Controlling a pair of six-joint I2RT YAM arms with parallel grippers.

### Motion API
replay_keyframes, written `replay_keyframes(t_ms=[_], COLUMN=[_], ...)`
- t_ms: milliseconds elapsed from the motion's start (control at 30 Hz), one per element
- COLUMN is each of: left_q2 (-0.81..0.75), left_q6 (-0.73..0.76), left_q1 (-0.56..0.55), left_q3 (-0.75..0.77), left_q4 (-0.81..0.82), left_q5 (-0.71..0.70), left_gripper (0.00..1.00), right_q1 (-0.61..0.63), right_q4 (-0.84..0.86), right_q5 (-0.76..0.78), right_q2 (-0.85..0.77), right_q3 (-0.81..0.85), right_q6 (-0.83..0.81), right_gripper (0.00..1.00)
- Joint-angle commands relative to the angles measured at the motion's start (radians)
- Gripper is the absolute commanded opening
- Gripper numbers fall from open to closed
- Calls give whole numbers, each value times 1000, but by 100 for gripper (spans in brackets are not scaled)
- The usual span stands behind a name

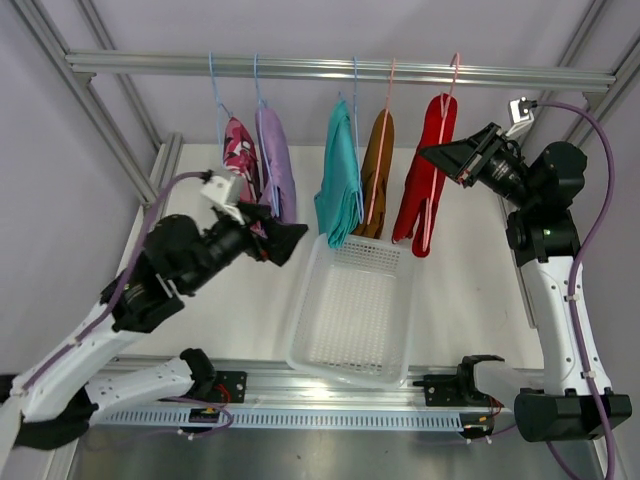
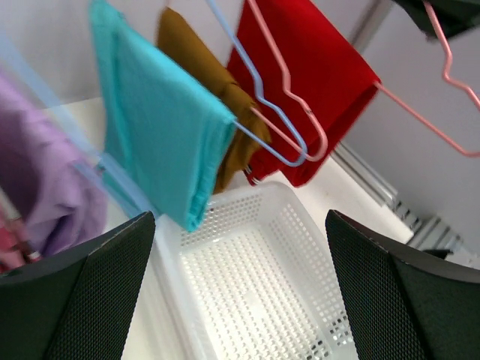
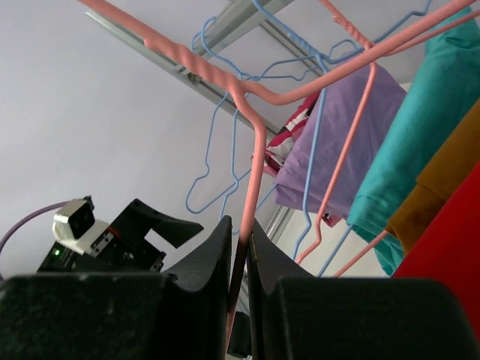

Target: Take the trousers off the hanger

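Past the basket [image 1: 355,310], your left gripper [image 1: 290,240] gapes empty, while far right your right gripper [image 1: 438,156] pinches the pink hanger [image 3: 253,172] whose red trousers [image 1: 425,190] hang soft and limp under the rail [image 1: 340,68]; grasp their drooping lower fold.

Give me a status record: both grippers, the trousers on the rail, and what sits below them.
left gripper: open, empty, beside the lilac trousers
right gripper: shut on the pink hanger of the red trousers
rail, from the left arm's side: camouflage trousers, lilac trousers, teal trousers, rust-brown trousers, red trousers
removed: none, all five are on hangers
basket: white, below the teal and rust-brown trousers, no garment in it
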Motion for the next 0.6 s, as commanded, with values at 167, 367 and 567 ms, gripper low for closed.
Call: replay_keyframes(t_ms=[167,367,567], left_q2=[146,197,266], left_q6=[197,339,415], left_q1=[-318,-448,-520], left_q3=[-43,-147,-186], left_q4=[253,539,778], left_q5=[-340,-476,-480], left_gripper=[99,99,99], right_q1=[-13,-15,-20], right_q4=[6,-110,-175], right_q5=[44,65,80], right_q2=[-73,-109,-126], right_q3=[84,132,175], right_q6=[-93,-70,3], right_gripper=[0,0,0])
